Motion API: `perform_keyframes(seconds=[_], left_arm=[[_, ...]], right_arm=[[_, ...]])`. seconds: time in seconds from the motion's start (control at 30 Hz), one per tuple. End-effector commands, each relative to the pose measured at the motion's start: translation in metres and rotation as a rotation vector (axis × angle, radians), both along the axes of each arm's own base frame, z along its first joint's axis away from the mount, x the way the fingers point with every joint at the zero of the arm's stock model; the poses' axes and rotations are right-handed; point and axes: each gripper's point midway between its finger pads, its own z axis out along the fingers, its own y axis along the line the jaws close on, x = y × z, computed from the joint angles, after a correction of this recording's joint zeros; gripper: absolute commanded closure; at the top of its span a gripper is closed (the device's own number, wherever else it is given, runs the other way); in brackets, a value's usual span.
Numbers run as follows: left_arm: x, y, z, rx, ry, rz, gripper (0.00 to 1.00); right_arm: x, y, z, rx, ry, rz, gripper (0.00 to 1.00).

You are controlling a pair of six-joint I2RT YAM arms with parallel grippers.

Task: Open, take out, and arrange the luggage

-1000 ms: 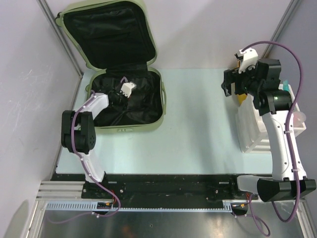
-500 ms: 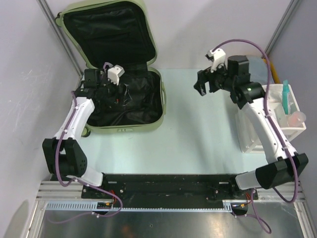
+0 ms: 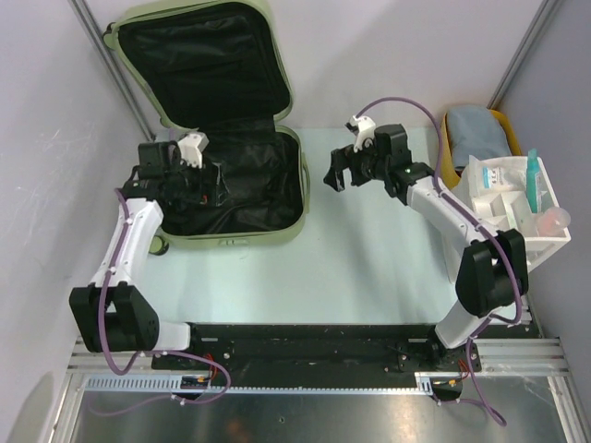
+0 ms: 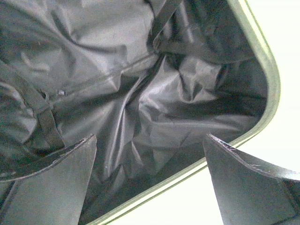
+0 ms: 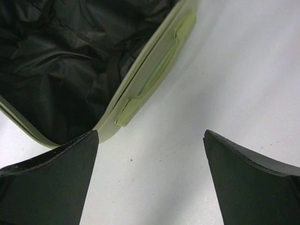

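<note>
The left gripper [image 4: 150, 137], newly opened and empty, hangs above the pale sage-green hard-shell suitcase [image 3: 235, 238] while the right gripper [image 5: 151, 132], equally wide and empty, swings back, likely for more.

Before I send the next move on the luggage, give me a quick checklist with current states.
1. Luggage open: ok.
2. Left pincer open, empty, over the black lining: ok.
3. Right pincer open, empty: ok.
4. Right pincer clear of the shell, over the table beside the side handle: ok.
5. Anything left inside to take out: cannot tell; only creased lining and straps show.
</note>
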Motion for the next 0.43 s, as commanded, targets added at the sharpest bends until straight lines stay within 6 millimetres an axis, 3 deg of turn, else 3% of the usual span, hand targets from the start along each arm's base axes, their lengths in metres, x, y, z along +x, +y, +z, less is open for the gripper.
perform_keyframes(seconds=[0.0,0.17,0.4], left_arm=[[-0.011,0.01,-0.036,0.061,0.087,0.041,0.0],[-0.011,0.011,-0.054,0.1,0.127,0.048,0.0],[-0.007,-0.005,-0.043,0.09,0.081,0.001,0.0]], right_arm=[[0.011,0.004,-0.011,0.089,-0.01,-0.04,0.0],[0.005,0.0,-0.028,0.072,0.007,-0.042,0.0],[0.001,-0.004,-0.018,0.059,-0.022,-0.042,0.0]])
